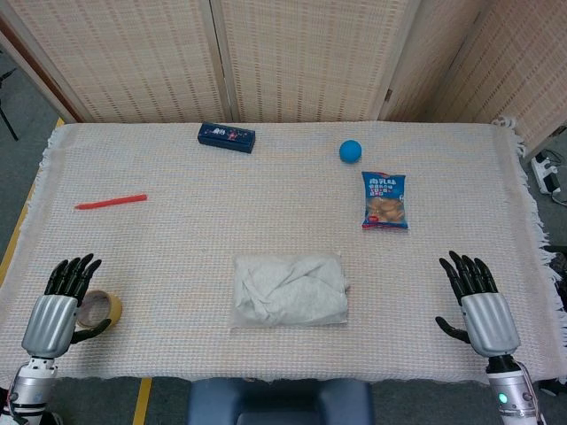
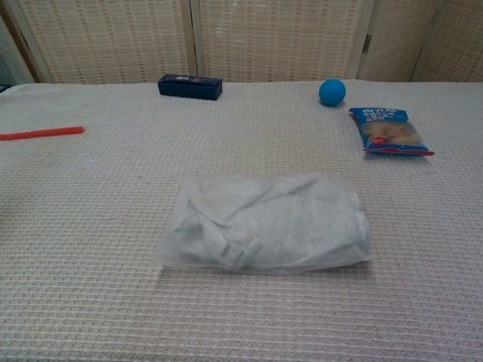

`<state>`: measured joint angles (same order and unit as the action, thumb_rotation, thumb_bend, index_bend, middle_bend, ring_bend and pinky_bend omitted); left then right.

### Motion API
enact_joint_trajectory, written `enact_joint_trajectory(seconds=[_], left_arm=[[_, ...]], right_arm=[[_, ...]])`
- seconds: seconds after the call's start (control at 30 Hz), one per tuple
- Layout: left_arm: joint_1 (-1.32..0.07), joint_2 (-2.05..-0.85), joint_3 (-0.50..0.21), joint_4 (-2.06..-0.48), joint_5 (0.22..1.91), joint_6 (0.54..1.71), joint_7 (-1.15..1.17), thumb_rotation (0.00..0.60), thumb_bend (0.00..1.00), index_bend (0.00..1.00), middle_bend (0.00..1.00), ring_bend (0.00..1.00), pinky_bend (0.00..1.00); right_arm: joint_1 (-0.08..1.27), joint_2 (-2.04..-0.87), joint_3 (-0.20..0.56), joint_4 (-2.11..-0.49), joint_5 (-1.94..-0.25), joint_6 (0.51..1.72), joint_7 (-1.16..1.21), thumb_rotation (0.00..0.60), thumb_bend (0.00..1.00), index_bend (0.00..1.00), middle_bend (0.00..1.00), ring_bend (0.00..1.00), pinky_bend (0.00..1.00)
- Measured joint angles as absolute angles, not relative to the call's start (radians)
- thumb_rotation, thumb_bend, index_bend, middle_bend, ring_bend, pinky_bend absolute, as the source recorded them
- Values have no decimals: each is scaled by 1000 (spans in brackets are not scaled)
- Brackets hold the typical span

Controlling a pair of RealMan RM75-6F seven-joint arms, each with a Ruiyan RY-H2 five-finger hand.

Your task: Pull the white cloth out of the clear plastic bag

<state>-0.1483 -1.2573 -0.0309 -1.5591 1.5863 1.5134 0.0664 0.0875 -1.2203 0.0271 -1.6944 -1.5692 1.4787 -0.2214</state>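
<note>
Your left hand (image 1: 55, 314) hovers over the table's near-left edge, fingers released and holding nothing, with a tape roll (image 1: 99, 309) just beside it that a careless reach could knock. The clear plastic bag (image 1: 289, 290) lies centred near you, the white cloth (image 2: 264, 222) bunched wholly inside. Your right hand (image 1: 478, 305) waits at the near right, fingers spread, empty. Unless you pin the bag, it may slide along with the cloth.
</note>
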Motion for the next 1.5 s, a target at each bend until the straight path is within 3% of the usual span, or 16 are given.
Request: enact_joint_trajectory(seconds=[0.47, 0.77, 1.5], left_arm=[[-159, -1270, 3, -1572, 1666, 1511, 66, 600, 77, 96, 104, 0, 68], [-208, -1298, 50, -1621, 1762, 1432, 140, 600, 60, 104, 144, 5, 105], [-326, -1499, 12, -1722, 1729, 1272, 233, 600, 66, 284, 343, 189, 269]], right_arm=[[76, -1208, 20, -1701, -1587, 1499, -209, 600, 105, 0, 0, 0, 0], [92, -1227, 26, -1698, -1577, 1471, -223, 600, 106, 0, 0, 0, 0], [123, -1247, 40, -1677, -1523, 1410, -230, 600, 105, 0, 0, 0, 0]])
